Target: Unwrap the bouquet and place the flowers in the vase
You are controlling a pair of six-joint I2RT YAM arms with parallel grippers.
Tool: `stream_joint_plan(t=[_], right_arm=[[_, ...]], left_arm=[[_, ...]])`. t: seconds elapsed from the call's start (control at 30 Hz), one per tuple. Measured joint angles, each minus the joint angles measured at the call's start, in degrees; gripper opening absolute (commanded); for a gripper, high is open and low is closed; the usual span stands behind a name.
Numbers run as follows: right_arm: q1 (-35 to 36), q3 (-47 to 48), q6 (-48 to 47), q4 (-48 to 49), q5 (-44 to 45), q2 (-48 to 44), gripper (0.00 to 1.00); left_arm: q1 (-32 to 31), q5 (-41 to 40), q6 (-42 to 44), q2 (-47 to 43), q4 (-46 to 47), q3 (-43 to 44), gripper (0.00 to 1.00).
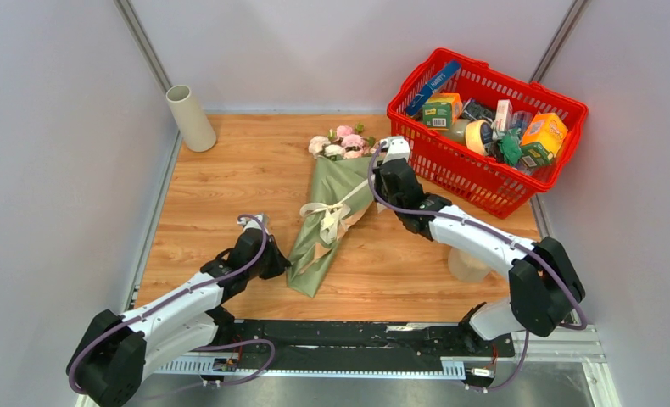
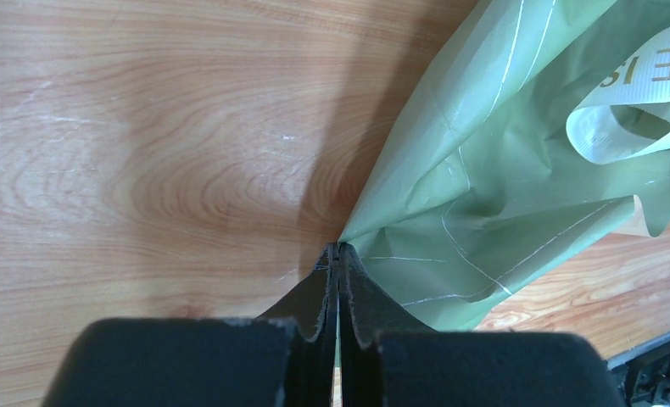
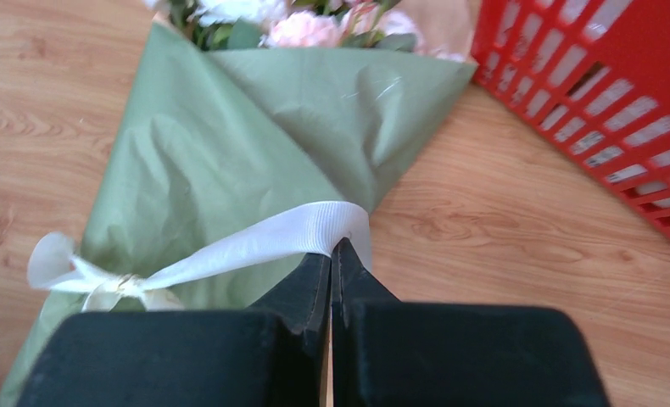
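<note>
Left wrist view: the left gripper (image 2: 338,251) has its jaws pressed together, pinching a corner of the green paper (image 2: 484,170) just above the table (image 2: 145,153). From above, that corner is on the left edge of the bouquet (image 1: 333,176), near its narrow end.

The right gripper (image 3: 332,248) is likewise clamped, nipping one end of the cream ribbon (image 3: 264,237). The ribbon runs straight from the tips back to the bow knot on the cone.

The bouquet lies flat mid-table between the two arms, wrapped and tied, narrow end toward the bases and flowers (image 1: 340,142) at the far end. The vase (image 1: 190,117) stands at the far left corner, well apart from the bouquet. A red basket (image 1: 476,182) of goods sits at the far right, near the right gripper.
</note>
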Motion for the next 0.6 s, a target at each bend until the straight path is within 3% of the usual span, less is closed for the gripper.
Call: stream_joint_plan(t=[0.6], right_arm=[[-9.1, 11.0, 0.0, -4.3, 9.2, -4.9, 0.0]], left_arm=[[0.0, -0.9, -0.8, 0.0, -0.7, -0.4, 0.0]])
